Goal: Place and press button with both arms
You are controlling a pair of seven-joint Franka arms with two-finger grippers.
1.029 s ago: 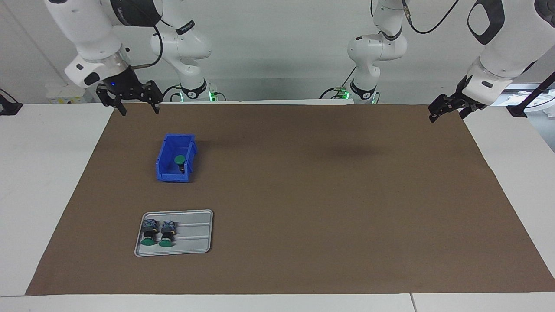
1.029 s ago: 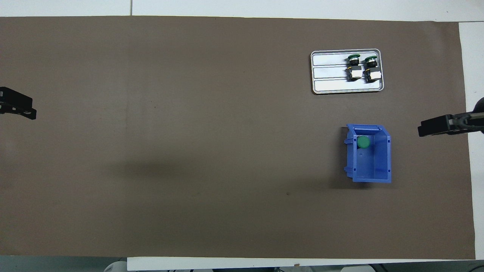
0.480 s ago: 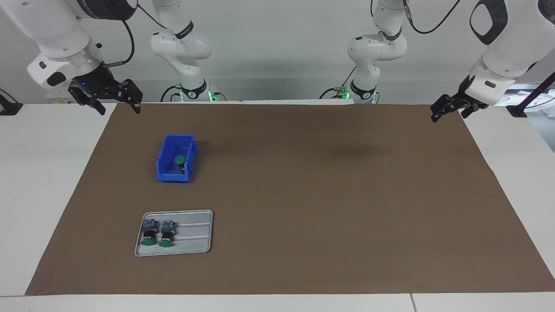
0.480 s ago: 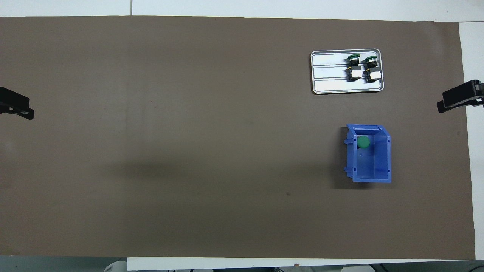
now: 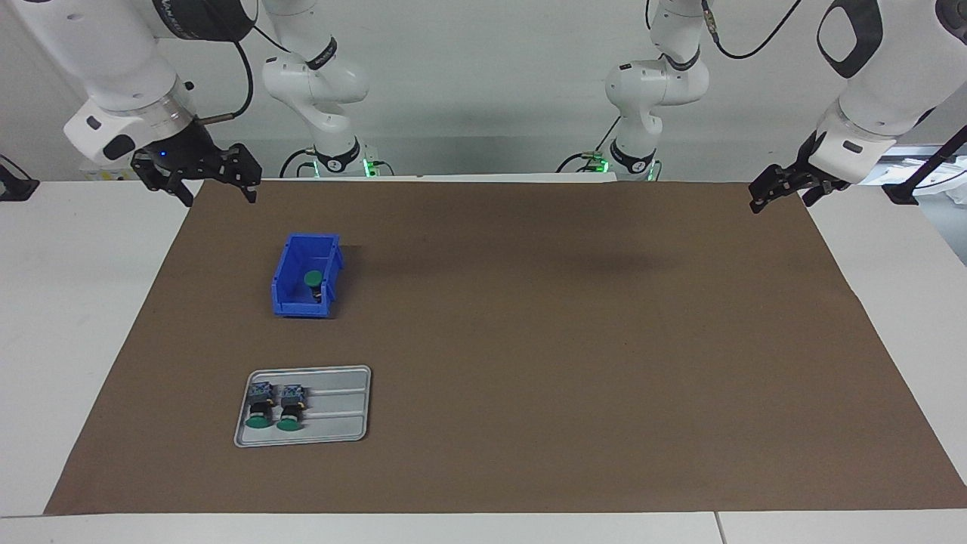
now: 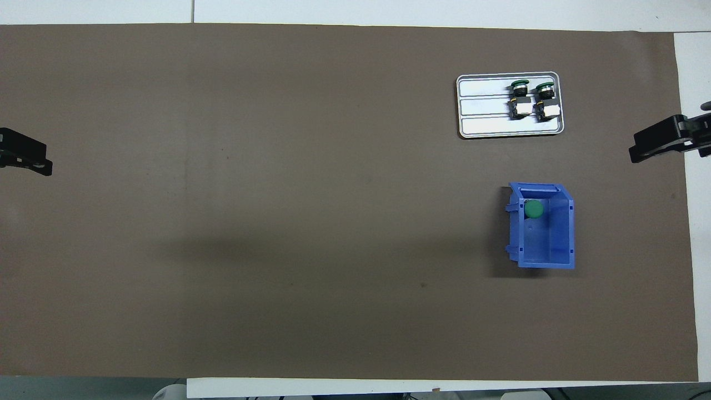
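The right gripper (image 5: 219, 193) hangs in the air over the side edge of the brown mat (image 5: 529, 340) at the right arm's end, its claw spread wide and holding nothing. The left gripper (image 5: 778, 193) hangs over the mat's side edge at the left arm's end, likewise wide open and empty; in the overhead view only its black tip (image 6: 25, 158) shows at the mat's side edge. On the mat, toward the right arm's end, stands a blue bin (image 5: 291, 302), and inside it one button (image 5: 310, 279) sits upright with its green cap up, against the bin's wall on the side toward the left arm. Farther out, near the mat's edge away from the robots, lies a grey metal tray (image 5: 340, 415) with two more buttons (image 5: 276, 408) lying on their sides, side by side, at the tray's end toward the right arm, their green caps pointing away from the robots.
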